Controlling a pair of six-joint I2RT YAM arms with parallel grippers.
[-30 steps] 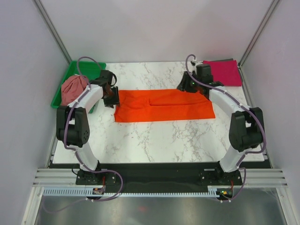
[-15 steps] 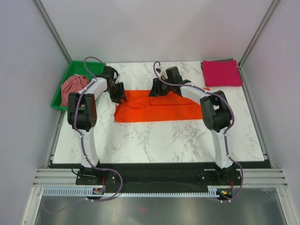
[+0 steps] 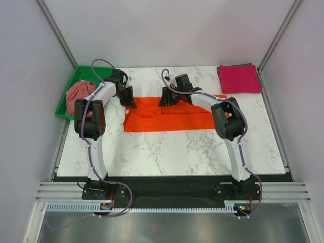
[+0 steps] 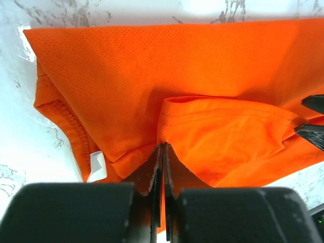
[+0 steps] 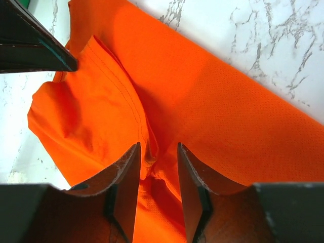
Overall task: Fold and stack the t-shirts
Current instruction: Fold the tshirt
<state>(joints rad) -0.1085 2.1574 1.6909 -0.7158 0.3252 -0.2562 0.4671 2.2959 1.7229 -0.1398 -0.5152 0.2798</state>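
White marble-pattern tabletop lay under everything. Left gripper was closed, tips pinching raised hem fold of bright orange mesh t-shirt spread mid-table. Right gripper stood with jaws apart, straddling cloth ridge. Shirt's right end was hidden behind right arm. Dusty rose shirt sat bunched in green plastic tray, partly behind left arm. Magenta-pink folded shirt lay at far right corner.

Top view is bright and even, lit diffusely from overhead, only faint soft shadows on the worktop. Left wrist view: worktop blown out white at top and left, left fingers dark and blurred. Right wrist view: orange t-shirt sharp, right fingers soft and shadowed.
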